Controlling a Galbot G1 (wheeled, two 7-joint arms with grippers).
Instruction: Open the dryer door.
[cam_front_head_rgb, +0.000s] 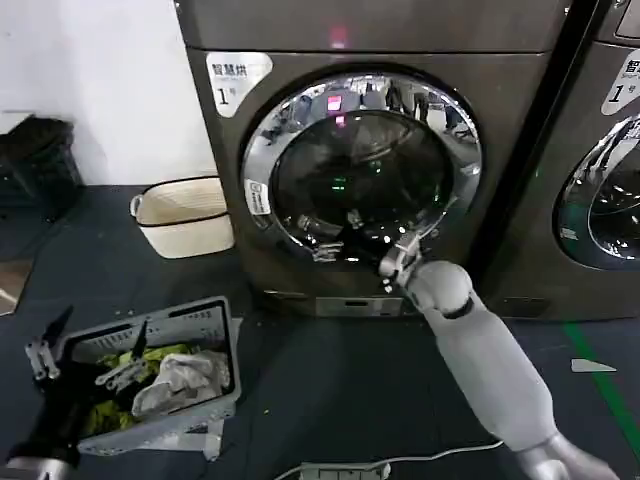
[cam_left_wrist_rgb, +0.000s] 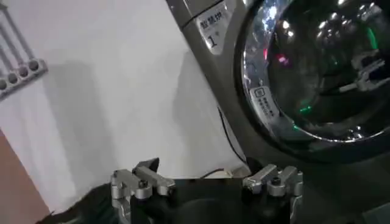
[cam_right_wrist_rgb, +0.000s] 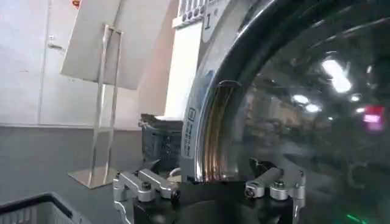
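A dark floor (cam_front_head_rgb: 320, 390) runs up to a white wall, and the dryer (cam_front_head_rgb: 220, 200) stands on it beside a second grey machine (cam_front_head_rgb: 600, 180). The dryer door (cam_front_head_rgb: 362, 170) sits shut in the dryer's front, its chrome ring flush against the body. The right claw (cam_front_head_rgb: 398, 262) is up against the ring's lower edge, right of centre, likely to catch the rim and swing the door out; its fingers are apart. The left claw (cam_front_head_rgb: 45, 345) waits well left of the dryer, fingers spread, above a grey basket (cam_front_head_rgb: 225, 320) of laundry. A cream tub (cam_front_head_rgb: 185, 215) sits just left of the dryer.
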